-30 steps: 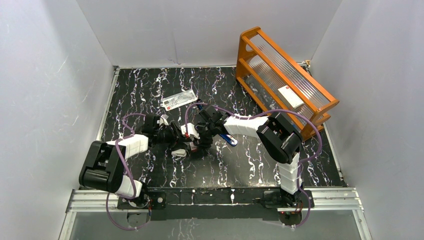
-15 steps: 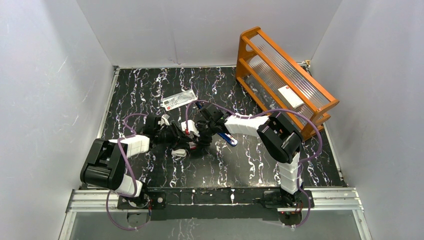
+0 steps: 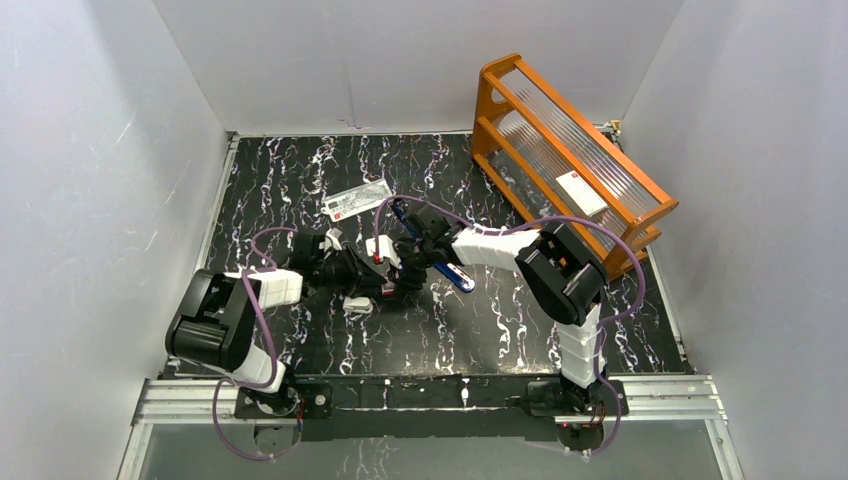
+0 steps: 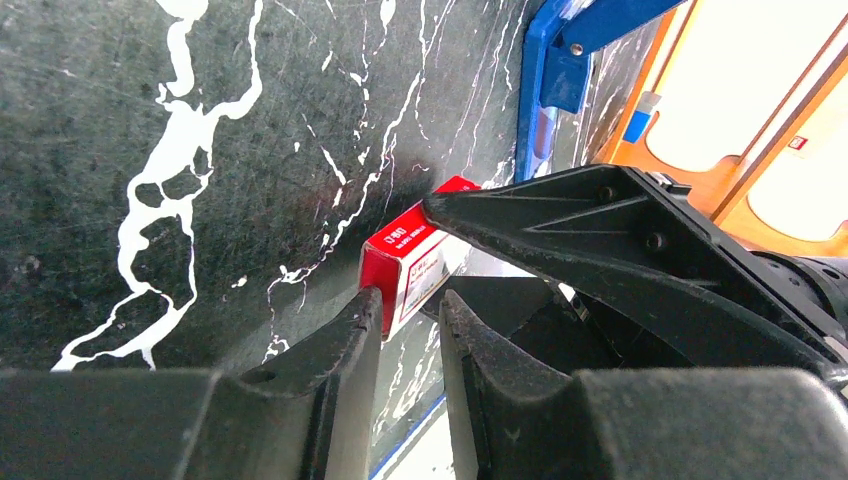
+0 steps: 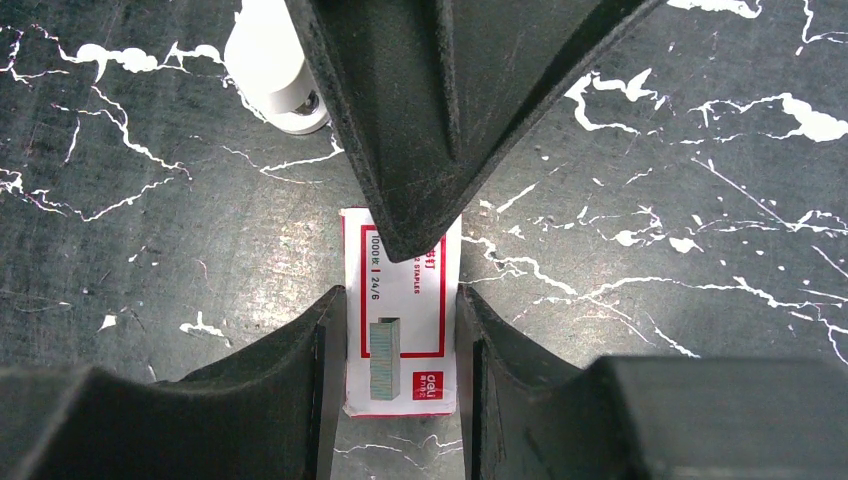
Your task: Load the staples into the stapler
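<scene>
Staples are not in sight as loose strips; judged to be inside the red-and-white box (image 5: 425,330), held at a tilt. Right gripper (image 5: 398,300) pinches the box across its width. Left gripper (image 4: 410,300) has its fingers nearly together at the box's far end; whether it grips is unclear. Stapler (image 4: 545,110) lies just beyond the box. Step: opening the box. Next: work that end open while the box is braced.

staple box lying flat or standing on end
Neither: in the right wrist view the staple box is held at a tilt, printed face toward the camera.
</scene>
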Controlling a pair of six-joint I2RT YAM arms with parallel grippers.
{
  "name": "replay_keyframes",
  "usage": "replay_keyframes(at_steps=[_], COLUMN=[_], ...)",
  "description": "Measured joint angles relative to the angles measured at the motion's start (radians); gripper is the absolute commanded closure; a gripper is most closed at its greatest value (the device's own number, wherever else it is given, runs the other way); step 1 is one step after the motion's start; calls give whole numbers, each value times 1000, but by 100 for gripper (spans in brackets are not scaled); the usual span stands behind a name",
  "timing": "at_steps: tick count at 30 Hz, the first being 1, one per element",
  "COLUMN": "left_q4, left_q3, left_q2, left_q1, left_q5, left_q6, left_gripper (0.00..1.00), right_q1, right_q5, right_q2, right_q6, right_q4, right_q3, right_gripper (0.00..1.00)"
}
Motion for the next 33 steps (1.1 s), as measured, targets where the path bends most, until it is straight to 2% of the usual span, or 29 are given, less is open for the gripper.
replay_keyframes(at_steps=[16,18,20,25,27,29,31,33], left_q4=[69,68,56,-3,-29,-55,-76,-101], left_q3=[1,9,19,50,65,84,102,118], left_q2=[53,63,68,93,104,118,127,130], left_q1=[-21,-22,-22,-38,-40,-41,-40,-38], left_q5=[23,22,19,18,18,23,30,33], left_q6=[-23,-20,-8,41,67,98,128,158], left_gripper=[75,77,82,99,100,100,100,100], right_q1=[3,3,3,13,16,16,6,-8], right_q5=[12,19,23,33,46,49,49,50], right_q2=[21,22,25,27,27,26,20,6], right_q6=[13,13,13,12,5,-5,-16,-26], right_q4=[-25,-26,-27,-18,-17,-18,-22,-25], right_q3=[16,17,22,22,21,21,16,-1], right_gripper=[49,49,48,37,27,20,19,22])
